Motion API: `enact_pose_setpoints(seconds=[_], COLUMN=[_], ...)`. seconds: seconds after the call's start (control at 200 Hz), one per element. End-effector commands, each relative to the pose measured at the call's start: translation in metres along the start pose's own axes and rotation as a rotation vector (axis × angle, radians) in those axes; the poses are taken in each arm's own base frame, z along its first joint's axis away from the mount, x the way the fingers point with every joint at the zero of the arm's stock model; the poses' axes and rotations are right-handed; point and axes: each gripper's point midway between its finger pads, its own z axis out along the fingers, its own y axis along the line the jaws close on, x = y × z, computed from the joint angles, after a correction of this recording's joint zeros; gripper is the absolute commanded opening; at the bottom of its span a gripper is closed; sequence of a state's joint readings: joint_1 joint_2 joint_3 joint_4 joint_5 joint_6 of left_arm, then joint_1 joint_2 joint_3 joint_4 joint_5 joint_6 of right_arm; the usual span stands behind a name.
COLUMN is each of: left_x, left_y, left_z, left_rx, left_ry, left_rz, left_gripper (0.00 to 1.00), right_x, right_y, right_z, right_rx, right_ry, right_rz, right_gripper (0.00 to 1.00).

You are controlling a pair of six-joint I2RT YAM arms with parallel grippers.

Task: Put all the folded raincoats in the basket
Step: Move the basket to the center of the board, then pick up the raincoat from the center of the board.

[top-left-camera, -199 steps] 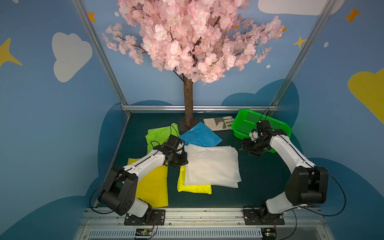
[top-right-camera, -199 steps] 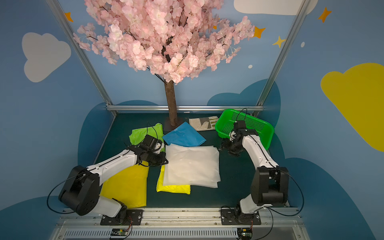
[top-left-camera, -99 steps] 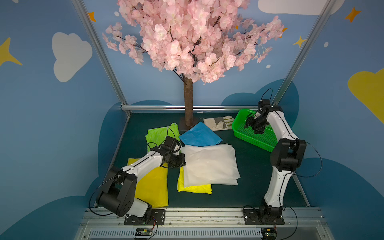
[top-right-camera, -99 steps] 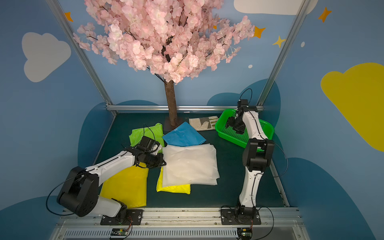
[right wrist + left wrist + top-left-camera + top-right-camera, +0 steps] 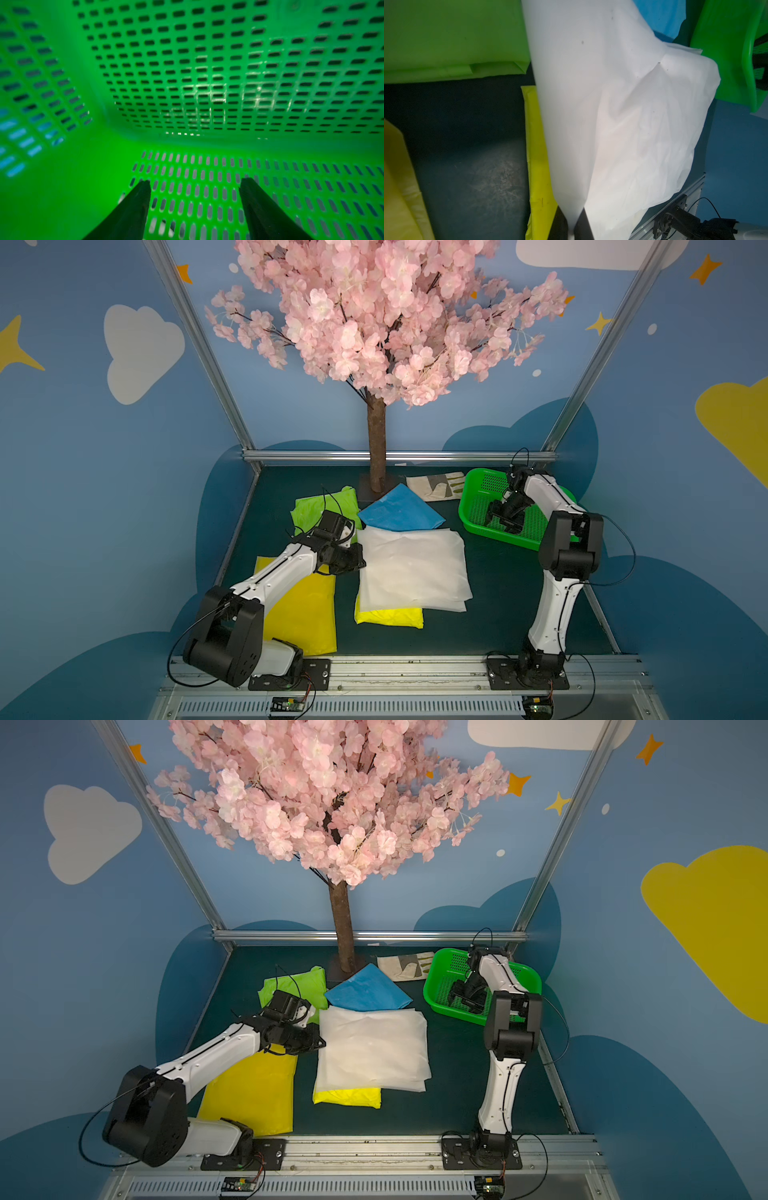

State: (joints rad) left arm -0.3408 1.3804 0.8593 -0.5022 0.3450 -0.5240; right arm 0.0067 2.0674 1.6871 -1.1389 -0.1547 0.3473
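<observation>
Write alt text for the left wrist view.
The left gripper pinches the edge of the white raincoat, which lies over a yellow raincoat. A lime raincoat and the green basket also show.

No readable text, labels perhaps too small

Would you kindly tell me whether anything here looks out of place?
A work glove lies beside the basket, odd among the folded raincoats; the right gripper stands open inside the basket.
</observation>
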Motion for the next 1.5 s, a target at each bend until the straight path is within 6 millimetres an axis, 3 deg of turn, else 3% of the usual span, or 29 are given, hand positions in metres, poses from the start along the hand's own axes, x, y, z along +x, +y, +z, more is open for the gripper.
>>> enact_pose_setpoints(seconds=[0.0, 0.205, 0.421, 0.606, 0.721, 0.791, 0.961, 1.046, 1.221, 1.322, 1.497], left_x=[0.001, 0.001, 0.007, 0.008, 0.007, 0.007, 0.004, 0.003, 0.002, 0.002, 0.003], left_y=[0.009, 0.024, 0.032, 0.050, 0.059, 0.075, 0.100, 0.108, 0.119, 0.123, 0.125], left_z=[-0.012, -0.030, -0.034, -0.040, -0.041, -0.043, -0.042, -0.040, -0.039, -0.037, -0.032], left_rx=[-0.039, -0.099, -0.127, -0.218, -0.233, -0.298, -0.404, -0.440, -0.475, -0.485, -0.476], left_ry=[-0.015, -0.057, -0.049, -0.065, -0.050, -0.054, -0.064, -0.047, -0.050, -0.051, -0.042], left_rz=[-0.024, -0.069, -0.101, -0.135, -0.182, -0.211, -0.249, -0.264, -0.284, -0.291, -0.301], left_gripper=[0.02, 0.02, 0.02, 0.02, 0.03, 0.02, 0.02, 0.03, 0.03, 0.02, 0.02], right_x=[0.041, 0.109, 0.120, 0.130, 0.154, 0.172, 0.214, 0.224, 0.224, 0.217, 0.211], right_y=[0.012, 0.017, 0.016, 0.043, 0.059, 0.069, 0.100, 0.114, 0.138, 0.155, 0.189], right_z=[-0.020, -0.007, -0.006, -0.049, -0.069, -0.071, -0.055, -0.038, -0.009, 0.005, 0.018], right_rx=[-0.092, -0.073, -0.042, -0.162, -0.245, -0.293, -0.385, -0.376, -0.335, -0.366, -0.434], right_ry=[-0.018, 0.052, 0.046, -0.099, -0.116, -0.106, -0.053, -0.017, 0.006, 0.039, 0.095], right_rz=[-0.054, -0.166, -0.189, -0.260, -0.309, -0.332, -0.383, -0.393, -0.389, -0.375, -0.371], right_gripper=[0.72, 0.72, 0.72, 0.73, 0.74, 0.74, 0.74, 0.74, 0.80, 0.98, 0.98])
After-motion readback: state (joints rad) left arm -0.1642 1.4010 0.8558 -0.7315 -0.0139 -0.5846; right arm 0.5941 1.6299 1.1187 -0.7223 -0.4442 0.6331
